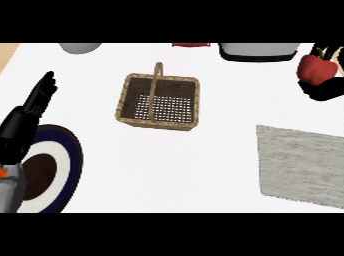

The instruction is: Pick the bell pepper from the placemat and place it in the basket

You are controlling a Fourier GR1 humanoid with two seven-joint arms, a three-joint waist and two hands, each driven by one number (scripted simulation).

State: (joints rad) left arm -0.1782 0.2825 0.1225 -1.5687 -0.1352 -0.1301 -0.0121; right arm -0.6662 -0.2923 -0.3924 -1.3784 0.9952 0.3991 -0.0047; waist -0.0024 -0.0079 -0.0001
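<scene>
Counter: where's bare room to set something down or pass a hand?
Bare counter runs wide between the plate and the placemat, below the basket. A strip also lies between the basket and the right hand holding the bell pepper. The placemat is bare. Crowded: the far edge, and the left by the left hand.

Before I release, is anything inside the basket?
Nothing visible inside the basket: bare mesh floor, except a thin strip hidden under its handle. The bell pepper sits in the right hand.
</scene>
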